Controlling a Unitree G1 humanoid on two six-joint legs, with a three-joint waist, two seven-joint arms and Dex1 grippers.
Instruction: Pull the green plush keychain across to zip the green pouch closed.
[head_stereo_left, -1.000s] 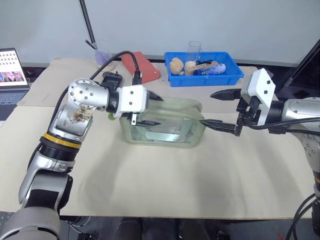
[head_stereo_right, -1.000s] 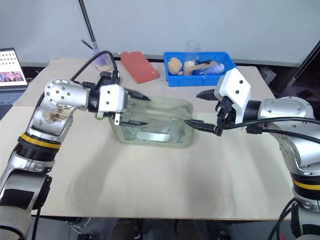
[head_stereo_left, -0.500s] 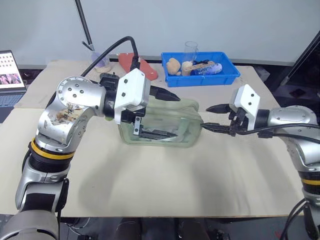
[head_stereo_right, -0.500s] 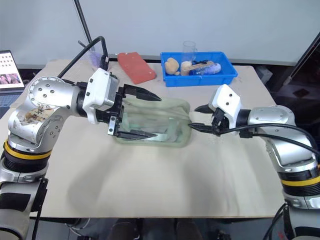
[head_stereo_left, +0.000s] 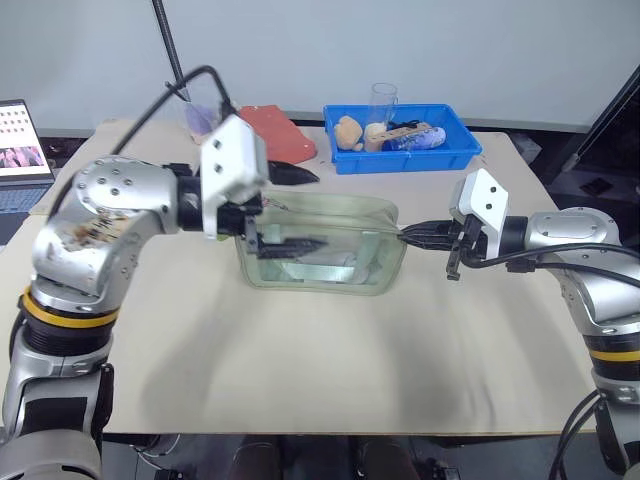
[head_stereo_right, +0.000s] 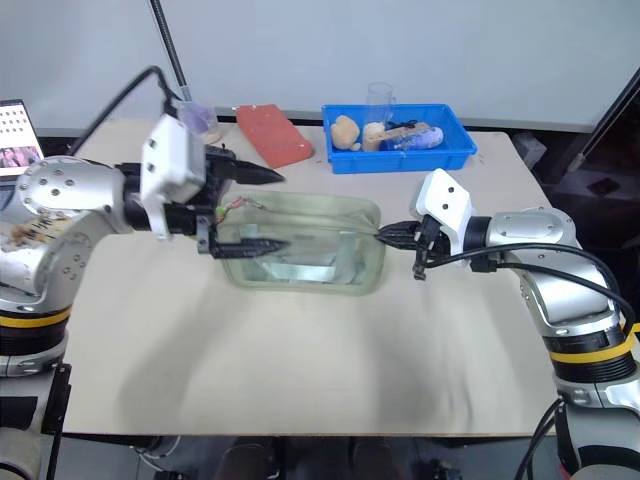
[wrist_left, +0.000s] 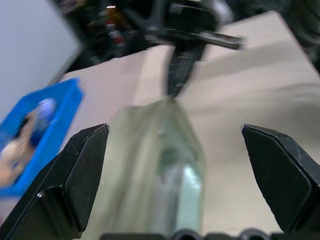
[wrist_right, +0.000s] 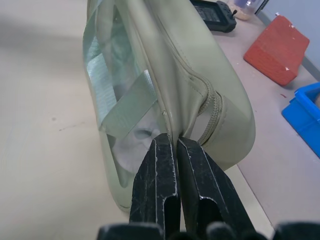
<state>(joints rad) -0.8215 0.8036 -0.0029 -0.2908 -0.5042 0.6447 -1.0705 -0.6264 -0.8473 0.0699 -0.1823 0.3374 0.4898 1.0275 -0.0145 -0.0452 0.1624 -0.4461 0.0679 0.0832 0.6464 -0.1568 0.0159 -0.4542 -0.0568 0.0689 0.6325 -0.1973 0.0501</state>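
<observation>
Currently the green pouch (head_stereo_left: 322, 247) lies with its long axis running left to right on the table (head_stereo_left: 330, 370). Right gripper (wrist_right: 172, 145) reaches level toward the pouch's right end, fingers pressed together there. Left gripper (head_stereo_left: 300, 208) points right over the left end, fingers spread wide.

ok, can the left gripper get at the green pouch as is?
Probably yes: the left gripper is open, its fingers straddling the left end of the green pouch, with nothing between. The right gripper is shut on the opposite end.
</observation>
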